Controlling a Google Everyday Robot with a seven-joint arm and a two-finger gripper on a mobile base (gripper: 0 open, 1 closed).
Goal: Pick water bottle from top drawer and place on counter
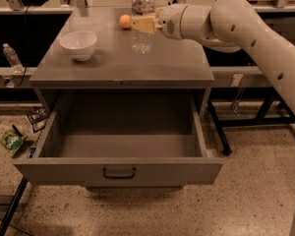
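Holding: the gripper (142, 24) reaches in from the right on the white arm (246, 28), its fingers (148, 24) clenched around the middle of the water bottle (141, 41).
Bottle position: upright over the rear middle of the counter (118, 65), well clear of the drawer (201, 132). Its base is at or just above the surface, and I cannot tell whether it touches.
Neighbours: an orange (125, 21) sits just beside the water bottle on its left, and a white bowl (78, 44) stands further left, apart from both.
Drawer: pulled fully open below the counter, its floor bare, the dark handle (119, 173) centred on the front panel.
Off to the side: a small bottle (12, 58) stands on a ledge at the far left, and a green packet (12, 142) lies on the floor.
Stage: likely the last step, setting the water bottle down and letting go.
Handling: thin ribbed plastic that probably gives under a hard squeeze. It looks clear and at least partly filled, so moderately heavy for its size.
Grip: the ribbed waist is a sensible hold, since the ridges resist slipping. The smooth shoulder and cap would be poorer choices.
Risk: a tall, narrow base tips easily. Releasing before the base is flat, or brushing it while withdrawing, could knock it into the orange.
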